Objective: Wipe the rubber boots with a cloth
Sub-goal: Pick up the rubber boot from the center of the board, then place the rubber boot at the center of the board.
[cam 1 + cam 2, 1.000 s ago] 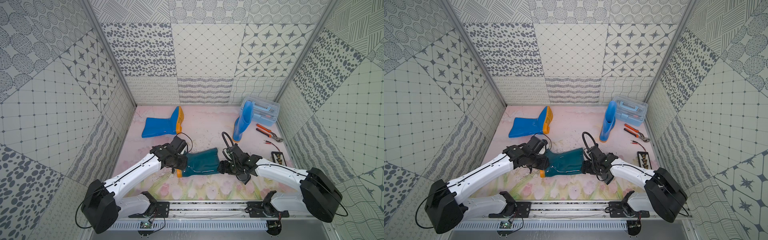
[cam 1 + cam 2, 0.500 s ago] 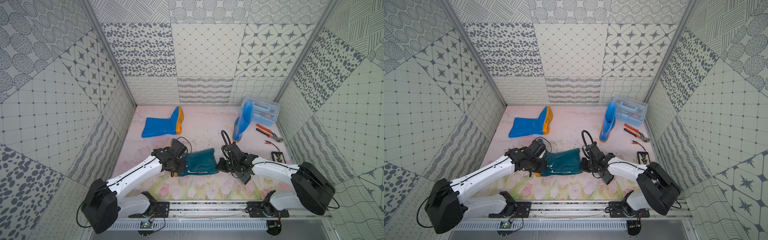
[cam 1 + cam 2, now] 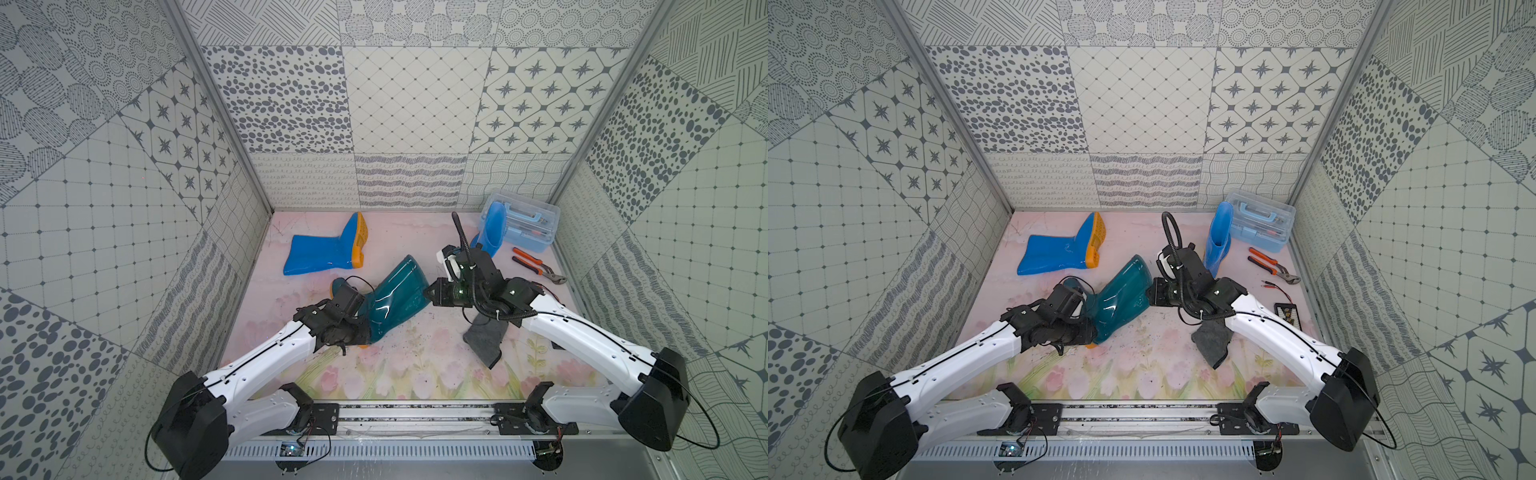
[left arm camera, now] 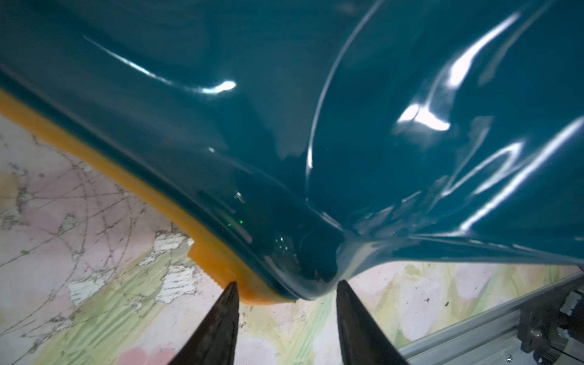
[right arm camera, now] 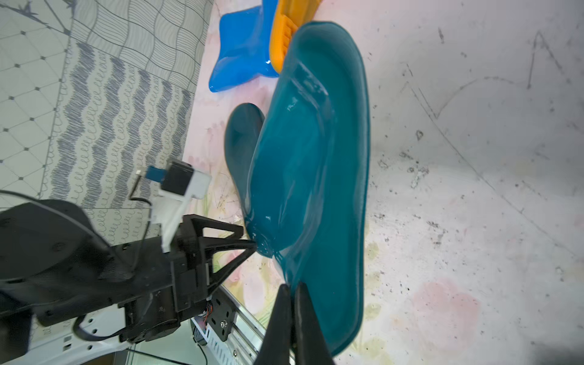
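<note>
The dark teal rubber boot (image 3: pixel 395 295) (image 3: pixel 1121 291) lies tilted mid-table between both arms. My left gripper (image 4: pixel 287 284) (image 3: pixel 365 336) pinches its heel, one fingertip on the orange sole, the other on the teal back. My right gripper (image 5: pixel 292 286) (image 3: pixel 428 293) is shut on the rim of the shaft. A blue boot (image 3: pixel 324 253) (image 5: pixel 243 53) lies on its side at the back left. Another blue boot (image 3: pixel 492 228) stands upright at the back right. The dark grey cloth (image 3: pixel 484 340) (image 3: pixel 1210 343) lies crumpled on the table under my right arm, held by neither gripper.
A clear plastic toolbox (image 3: pixel 528 226) sits in the back right corner behind the upright boot. Orange-handled pliers (image 3: pixel 536 268) lie along the right wall, with a small black part (image 3: pixel 1285 309) nearer the front. Patterned walls enclose three sides.
My right gripper has closed on the teal boot's shaft rim. The shaft has swung from pointing right to pointing up and to the back right, and the cloth now shows beneath the right arm.
</note>
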`<state>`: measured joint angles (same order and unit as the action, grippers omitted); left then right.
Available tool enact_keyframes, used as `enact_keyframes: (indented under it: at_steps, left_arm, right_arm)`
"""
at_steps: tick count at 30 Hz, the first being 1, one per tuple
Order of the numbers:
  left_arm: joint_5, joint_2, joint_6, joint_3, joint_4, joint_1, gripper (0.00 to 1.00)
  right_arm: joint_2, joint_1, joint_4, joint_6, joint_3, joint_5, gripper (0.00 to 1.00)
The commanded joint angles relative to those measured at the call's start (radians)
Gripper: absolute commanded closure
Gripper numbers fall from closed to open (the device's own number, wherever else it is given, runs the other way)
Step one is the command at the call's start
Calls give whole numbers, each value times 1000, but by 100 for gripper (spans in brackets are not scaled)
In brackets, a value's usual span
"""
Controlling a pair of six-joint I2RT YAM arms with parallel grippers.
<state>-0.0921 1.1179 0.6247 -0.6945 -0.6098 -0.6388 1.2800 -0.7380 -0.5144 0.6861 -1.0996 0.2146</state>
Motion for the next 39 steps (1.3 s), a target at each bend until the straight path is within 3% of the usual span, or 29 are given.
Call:
enact_keyframes:
  at_steps: [1,12,19,31,39]
  left_arm:
    - [-78,81,20,-52,177,16,50]
    - [-87,367,-50,-298,340,80,52]
    - [-121,579,-88,-513,356,106,53]
    - [-203,953,-72,-928,376,125,54]
    - [-247,1167,-30,-1171,362,117,54]
  right_arm:
    - [42,-4,-46,-89,-144,-67,100]
    - [272,11,-172,-224,-533,-132,100]
    - [408,63,-256,-312,-766,-137,100]
    - [607,286,-315,-429,-1007,-78,100]
    - [662,361,-344,-482,-1066,-68,100]
